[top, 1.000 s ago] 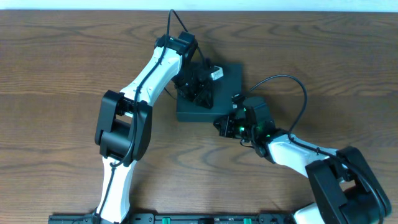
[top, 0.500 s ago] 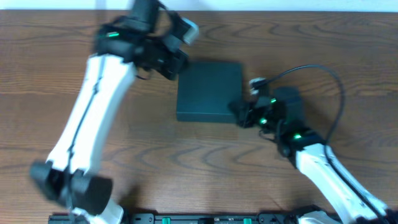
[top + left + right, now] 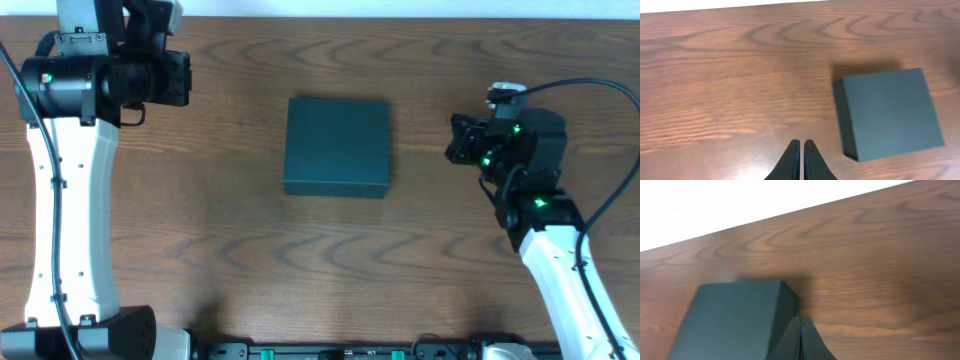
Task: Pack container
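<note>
One dark teal-green, matte, square rigid container (image 3: pixel 337 146) lies closed mid-way on the brown wood-grain worktop (image 3: pixel 250 260), well apart from both grippers. The left gripper (image 3: pixel 802 144) and the right gripper (image 3: pixel 800 322) each have their fingers together, holding nothing. The right wrist view cuts off the container's near part, and beyond the worktop's far edge is blank white.

Open table (image 3: pixel 300 250) all round the container (image 3: pixel 337 146), the lone obstacle; left hand (image 3: pixel 801 150) and right hand (image 3: pixel 800 325) well off.
</note>
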Tool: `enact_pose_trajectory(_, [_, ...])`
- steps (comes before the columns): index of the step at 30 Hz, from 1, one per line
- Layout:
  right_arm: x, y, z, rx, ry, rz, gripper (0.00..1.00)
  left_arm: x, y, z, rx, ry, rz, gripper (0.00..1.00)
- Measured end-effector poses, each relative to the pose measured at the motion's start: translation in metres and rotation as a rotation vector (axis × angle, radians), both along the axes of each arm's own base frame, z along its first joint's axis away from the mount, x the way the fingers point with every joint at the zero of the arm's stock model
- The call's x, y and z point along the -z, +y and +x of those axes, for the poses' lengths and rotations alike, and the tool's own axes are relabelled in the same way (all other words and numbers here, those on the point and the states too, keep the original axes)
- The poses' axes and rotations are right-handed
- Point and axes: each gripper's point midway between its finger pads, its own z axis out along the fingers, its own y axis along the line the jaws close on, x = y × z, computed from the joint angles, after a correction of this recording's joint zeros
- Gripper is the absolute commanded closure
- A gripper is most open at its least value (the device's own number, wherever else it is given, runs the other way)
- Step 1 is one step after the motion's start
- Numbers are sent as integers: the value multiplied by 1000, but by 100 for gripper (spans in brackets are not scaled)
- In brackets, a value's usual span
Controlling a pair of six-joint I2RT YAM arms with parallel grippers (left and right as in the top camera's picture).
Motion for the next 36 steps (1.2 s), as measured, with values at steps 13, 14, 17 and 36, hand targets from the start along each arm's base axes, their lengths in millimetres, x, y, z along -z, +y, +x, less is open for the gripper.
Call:
enact_pose_trajectory(13, [28,-3,-19,1,141,-29,1,6,6,-5,-38,35,18,5])
enact_pose_trajectory(14, [31,-3,-21,1,156,-29,1,6,6,-5,-39,35,19,5])
enact_pose_trajectory(17, [39,-3,-28,1,200,-30,1,6,6,-5,-39,35,20,5])
enact_pose_trajectory(36, [46,-3,-34,1,237,-30,1,-12,30,-58,-126,51,139,5])
